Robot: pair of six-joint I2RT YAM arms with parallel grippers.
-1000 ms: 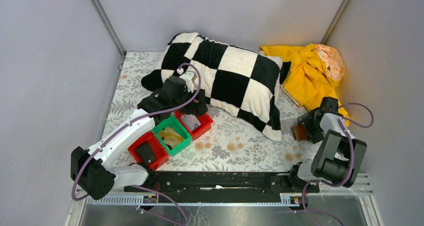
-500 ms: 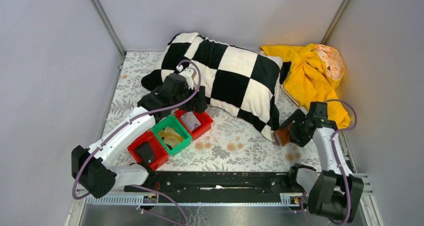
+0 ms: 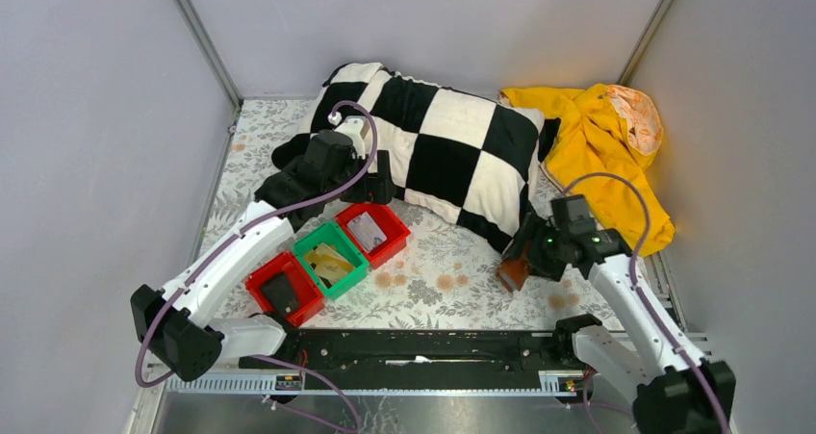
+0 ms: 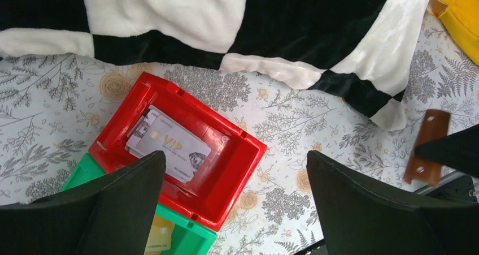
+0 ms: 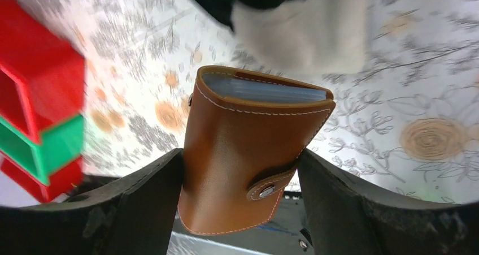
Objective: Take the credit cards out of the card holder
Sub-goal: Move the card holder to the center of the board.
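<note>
Right gripper [image 5: 240,170] clamped the holder [image 5: 248,153] across its two long sides, open edge up and snap strap low, holder shut. It hung off the table [image 3: 452,280], at 5 o'clock from the pillow [image 3: 433,145] corner and 3 o'clock from the bins. Gripping by the sides probably left the flap and open edge free for the other arm to work on.

Left gripper [image 4: 235,159] was spread wide and empty, hovering over the far red bin [image 4: 248,147], where a VIP card [image 4: 169,145] already lay. That looked like a wait near the drop spot. The green bin [image 3: 306,251] sat at 7 o'clock of that red one.

Versus a second before: the right arm had swung from the 3 o'clock table edge by the yellow cloth [image 3: 597,136] in toward centre, carrying the holder with it. The left gripper had backed off slightly toward 12 o'clock, nearer the pillow. Bins, pillow and cloth were unmoved.
</note>
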